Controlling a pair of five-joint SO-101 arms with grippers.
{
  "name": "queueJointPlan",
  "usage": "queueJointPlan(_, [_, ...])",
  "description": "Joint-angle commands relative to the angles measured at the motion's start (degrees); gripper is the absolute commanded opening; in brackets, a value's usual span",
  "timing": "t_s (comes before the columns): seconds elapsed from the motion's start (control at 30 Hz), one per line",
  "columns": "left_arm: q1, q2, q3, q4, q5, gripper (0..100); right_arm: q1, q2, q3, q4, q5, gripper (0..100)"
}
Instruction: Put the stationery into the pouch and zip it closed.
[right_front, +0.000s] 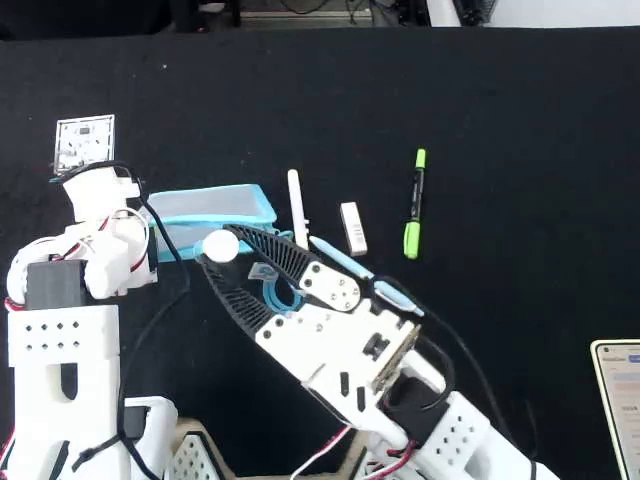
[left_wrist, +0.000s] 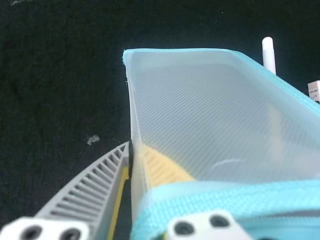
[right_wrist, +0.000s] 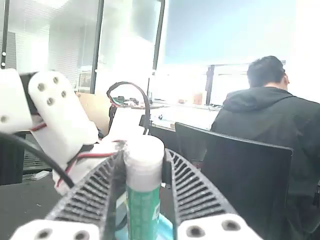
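The translucent pouch (right_front: 212, 205) with light blue zip trim lies at the left of the black table. My left gripper (right_front: 152, 222) is shut on its near-left edge; the left wrist view shows the pouch (left_wrist: 210, 115) wall pinched between the fingers (left_wrist: 97, 187). My right gripper (right_front: 226, 250) is shut on a green stick (right_wrist: 143, 200) with a white cap (right_front: 220, 246), held up over the near side of the pouch. On the table lie a white pen (right_front: 297, 208), a small white eraser (right_front: 353, 228), a green highlighter (right_front: 414, 205) and a light blue pen (right_front: 362, 268), partly hidden under the right arm.
A white camera board (right_front: 85, 140) sits at the far left, on the left arm. A phone (right_front: 620, 400) lies at the right front edge. The back and right of the table are open black cloth.
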Motion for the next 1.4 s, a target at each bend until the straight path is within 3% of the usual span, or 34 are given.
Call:
queueJointPlan(0.0, [-0.6, 0.4, 2.2, 0.0, 0.8, 3, -0.3, 0.0, 1.7, -5.6, 3.1, 1.1])
queueJointPlan(0.17, [-0.8, 0.4, 2.2, 0.0, 0.8, 3, -0.3, 7.0, 1.8, -12.9, 9.8, 1.1])
queueJointPlan(0.4, [-0.8, 0.4, 2.2, 0.1, 0.8, 3, -0.3, 22.7, 1.5, -25.2, 10.2, 1.1])
queueJointPlan(0.63, [-0.8, 0.4, 2.2, 0.1, 0.8, 3, -0.3, 32.0, 1.5, -28.0, 10.2, 1.2])
queueJointPlan(0.73, [-0.9, 0.4, 2.2, 0.0, 0.7, 3, -0.3, 32.0, -0.6, -21.8, 10.0, 3.1])
queueJointPlan(0.9, [-0.9, 0.4, 2.2, 0.0, 0.7, 3, -0.6, 32.0, -8.7, -1.1, 9.8, 15.6])
queueJointPlan(1.03, [-0.9, 0.4, 2.2, 0.0, 0.7, 3, -0.6, 32.0, -14.7, 11.8, 9.8, 15.9])
queueJointPlan(1.17, [-0.9, 0.4, 2.2, 0.1, 0.7, 3, -0.6, 31.3, -17.9, 16.7, 9.8, 15.9])
queueJointPlan(1.37, [-0.9, 0.4, 2.2, 0.1, 0.6, 3, -0.2, 19.3, -21.0, 32.6, 9.8, 15.9])
